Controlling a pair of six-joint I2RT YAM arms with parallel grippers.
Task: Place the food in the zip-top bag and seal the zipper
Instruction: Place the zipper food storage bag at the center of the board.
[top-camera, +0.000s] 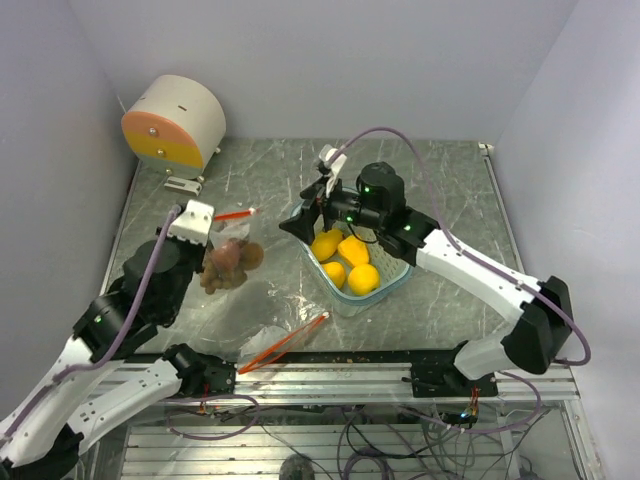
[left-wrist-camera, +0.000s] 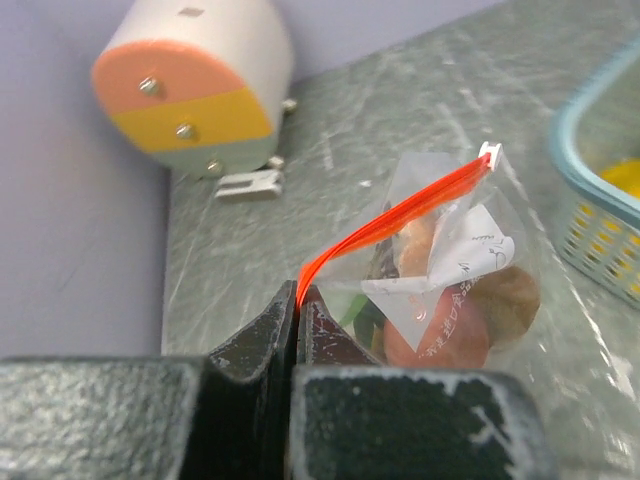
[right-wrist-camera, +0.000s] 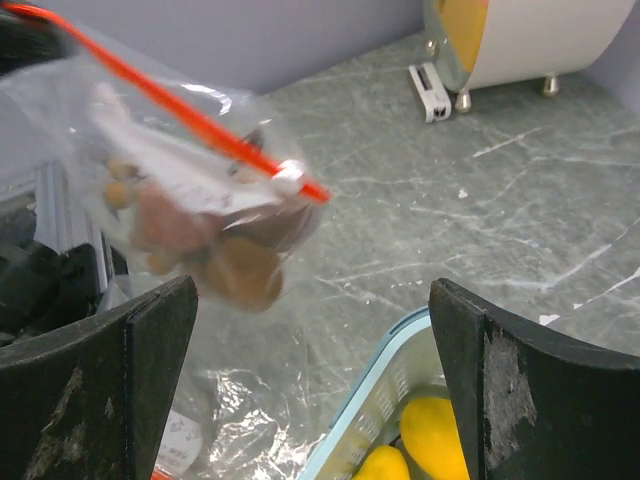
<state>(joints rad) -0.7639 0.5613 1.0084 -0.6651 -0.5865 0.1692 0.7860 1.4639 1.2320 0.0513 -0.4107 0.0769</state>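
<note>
The left gripper (left-wrist-camera: 297, 300) is clamped on one end of the zipper (left-wrist-camera: 400, 212), likely to hang the zip-top bag (left-wrist-camera: 450, 270) taut, grapes (top-camera: 225, 265) and red fruit (left-wrist-camera: 440, 345) inside; the right gripper (right-wrist-camera: 310, 300), jaws wide apart, hovers over the basket (top-camera: 400, 280) holding yellow fruits (top-camera: 352, 250).

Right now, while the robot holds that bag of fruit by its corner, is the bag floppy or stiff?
Probably floppy: the clear bag sags below its orange zipper, pinched only at one end by the left gripper. It is likely bottom-heavy too, since the fruit bunches low. It may swing if moved fast.
</note>
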